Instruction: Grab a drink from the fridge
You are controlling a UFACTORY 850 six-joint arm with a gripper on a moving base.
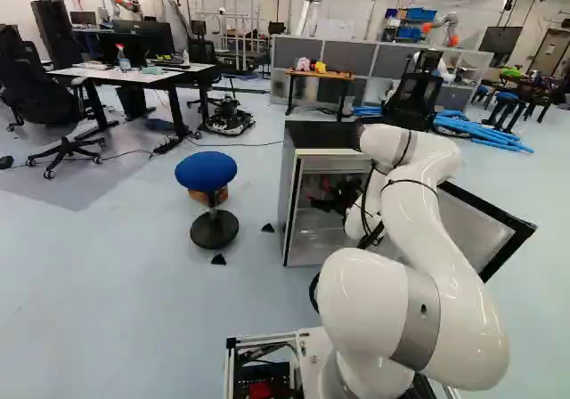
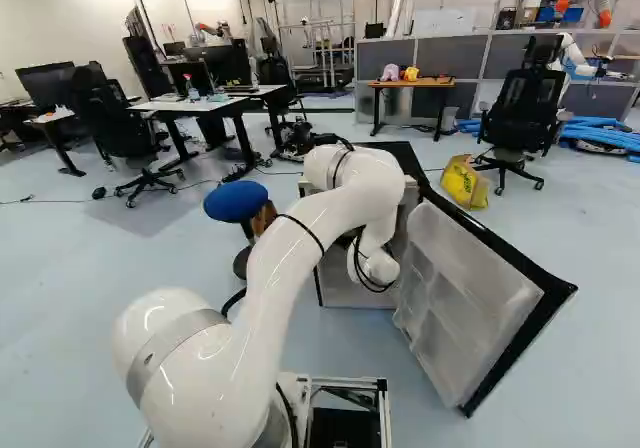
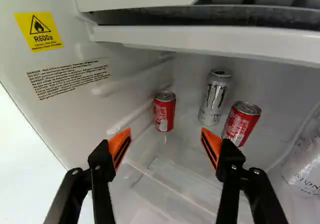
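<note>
In the left base view, my gripper (image 1: 331,201) reaches through the open front of the fridge (image 1: 319,249); the arm hides part of it. The wrist view shows the gripper (image 3: 166,142) open, its orange pads wide apart with nothing gripped. Inside the fridge, a small red can (image 3: 164,112) stands ahead of the gap between the fingers, near the side wall. A tall silver can (image 3: 215,98) and a second red can (image 3: 241,123) stand together on the other side, beyond the other finger. A clear bottle (image 3: 305,169) is farther out on that side, partly cut off.
A white shelf edge (image 3: 210,40) runs above the cans, and a glass shelf (image 3: 177,176) lies below the fingers. The fridge door (image 2: 480,303) stands open beside the arm. A blue stool (image 1: 207,172) stands near the fridge. Desks, chairs and another robot (image 2: 590,3) are farther back.
</note>
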